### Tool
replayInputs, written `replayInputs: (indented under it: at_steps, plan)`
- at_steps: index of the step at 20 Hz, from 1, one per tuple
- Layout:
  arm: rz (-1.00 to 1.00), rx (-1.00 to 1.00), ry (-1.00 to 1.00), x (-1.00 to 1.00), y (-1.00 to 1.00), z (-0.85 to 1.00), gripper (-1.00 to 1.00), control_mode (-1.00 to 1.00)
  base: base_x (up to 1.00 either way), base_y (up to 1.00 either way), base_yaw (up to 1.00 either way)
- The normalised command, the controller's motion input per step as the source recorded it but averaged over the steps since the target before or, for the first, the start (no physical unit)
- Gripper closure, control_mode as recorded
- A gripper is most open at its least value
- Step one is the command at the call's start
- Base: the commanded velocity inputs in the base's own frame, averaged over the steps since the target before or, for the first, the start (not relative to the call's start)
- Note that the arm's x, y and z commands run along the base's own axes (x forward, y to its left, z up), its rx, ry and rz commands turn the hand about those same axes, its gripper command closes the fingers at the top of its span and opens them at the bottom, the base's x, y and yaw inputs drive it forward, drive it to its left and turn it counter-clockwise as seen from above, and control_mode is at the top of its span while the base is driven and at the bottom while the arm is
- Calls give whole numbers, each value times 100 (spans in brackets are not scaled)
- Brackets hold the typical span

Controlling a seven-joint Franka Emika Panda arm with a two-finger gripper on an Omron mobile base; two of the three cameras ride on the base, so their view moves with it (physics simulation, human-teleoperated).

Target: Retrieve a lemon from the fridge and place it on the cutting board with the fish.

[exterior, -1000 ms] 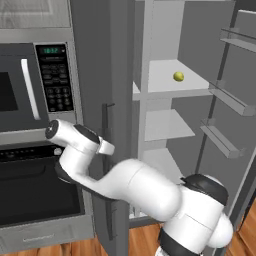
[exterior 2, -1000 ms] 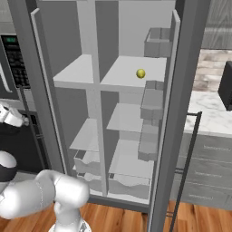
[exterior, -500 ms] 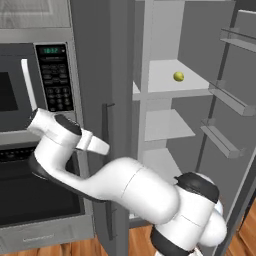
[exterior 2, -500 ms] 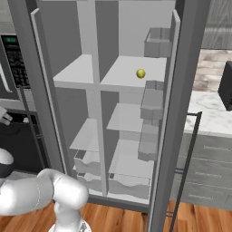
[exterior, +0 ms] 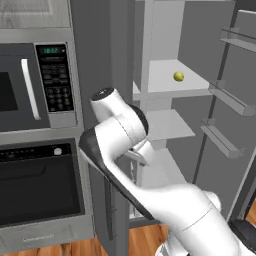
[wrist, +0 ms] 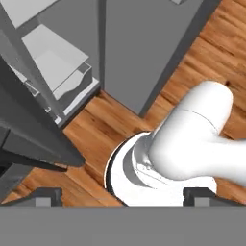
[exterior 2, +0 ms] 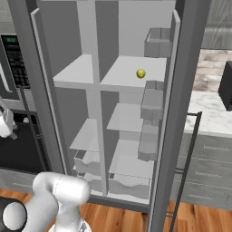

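Observation:
The lemon (exterior: 178,76) (exterior 2: 141,73), small and yellow-green, lies on an upper pale grey shelf (exterior 2: 127,74) of the fridge (exterior: 97,55) (exterior 2: 182,95), whose doors stand open. My arm (exterior: 117,130) is folded up in front of the left door's edge, well below and left of the lemon. In the hand view my gripper (wrist: 122,198) points down at the wooden floor and my own base, its two dark fingertips (wrist: 48,195) wide apart, open, with nothing between them. The cutting board and the fish are out of view.
A black-fronted microwave (exterior: 30,85) and oven (exterior: 40,185) stand left of the fridge. Door bins (exterior: 227,102) line the open right door. A marble counter (exterior 2: 209,113) with grey drawers lies to the right. Lower shelves and drawers (exterior 2: 122,174) fill the fridge.
The arm has swung right and upward, from in front of the microwave and oven to the fridge's left door edge. The lemon and the views have stayed put.

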Motion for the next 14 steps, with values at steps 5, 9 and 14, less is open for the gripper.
replayInputs:
  at_steps: [5,9,14]
  plan:
    - [-6,67,1,-17,-100,3,-100,-100,0,0,0]
    - [-3,64,2,4,-100,0,-100,-100,0,0,0]
    - [-5,66,5,83,-59,-20,-100,-100,0,0,0]
